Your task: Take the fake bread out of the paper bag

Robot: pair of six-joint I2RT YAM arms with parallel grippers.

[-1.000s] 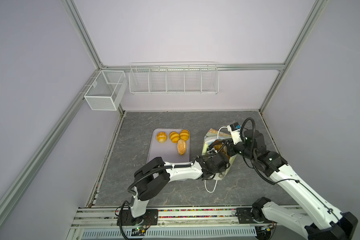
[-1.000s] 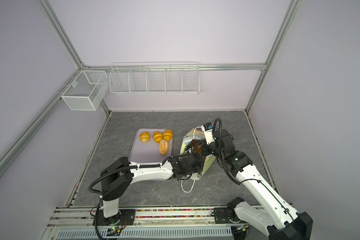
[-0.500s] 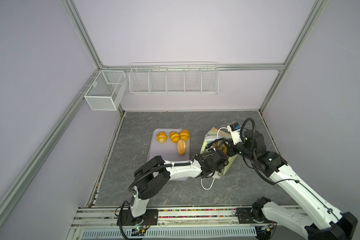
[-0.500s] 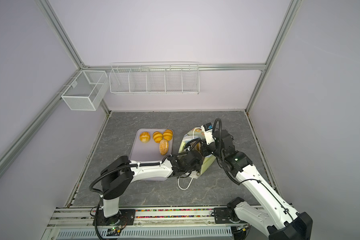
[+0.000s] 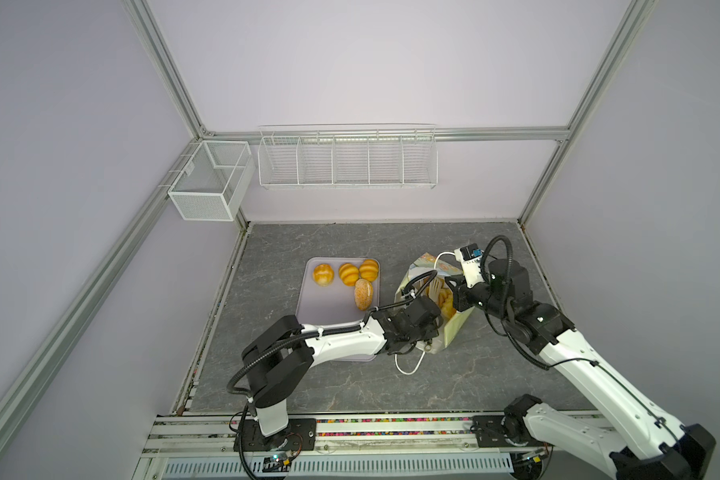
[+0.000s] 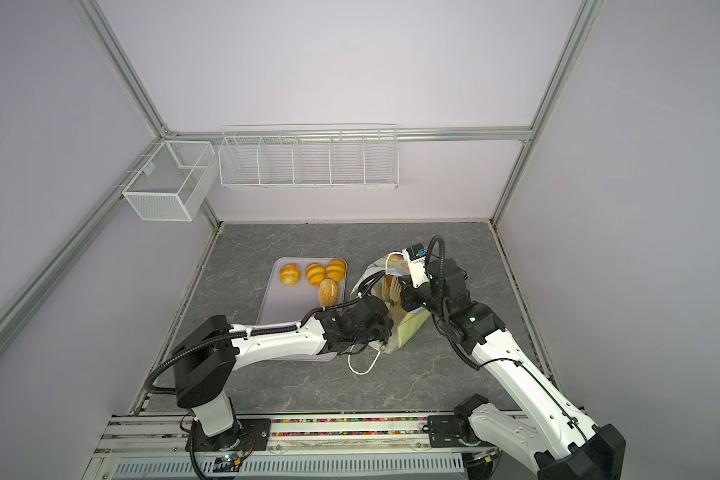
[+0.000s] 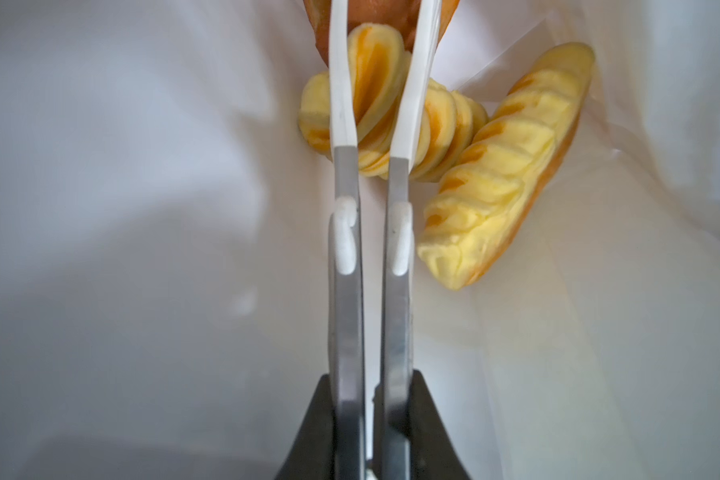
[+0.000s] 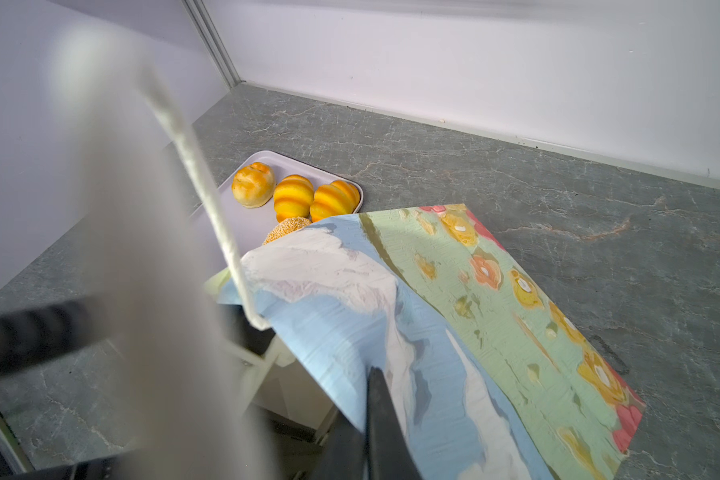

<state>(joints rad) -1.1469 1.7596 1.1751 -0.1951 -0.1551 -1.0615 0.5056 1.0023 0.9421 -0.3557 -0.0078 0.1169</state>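
Now one ridged loaf (image 7: 375, 95) sits pinched between the narrowed fingers of the left end effector (image 7: 380, 41), deep inside the paper bag (image 5: 454, 329). A second loaf (image 7: 512, 166) lies just beside it on the bag's white lining. The right end effector (image 5: 454, 291) is clamped on the bag's rim. Beside the bag, four other breads (image 5: 349, 274) rest on a tray (image 5: 329, 309) on the worktop (image 5: 350, 243).

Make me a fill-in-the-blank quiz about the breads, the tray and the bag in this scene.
The tray holds ____ toy breads. Inside the paper bag, the left gripper is shut on one of ____ long ridged loaves. On the tray, the one oval bread is ____, unlike the round buns.
Missing words: four, two, speckled.
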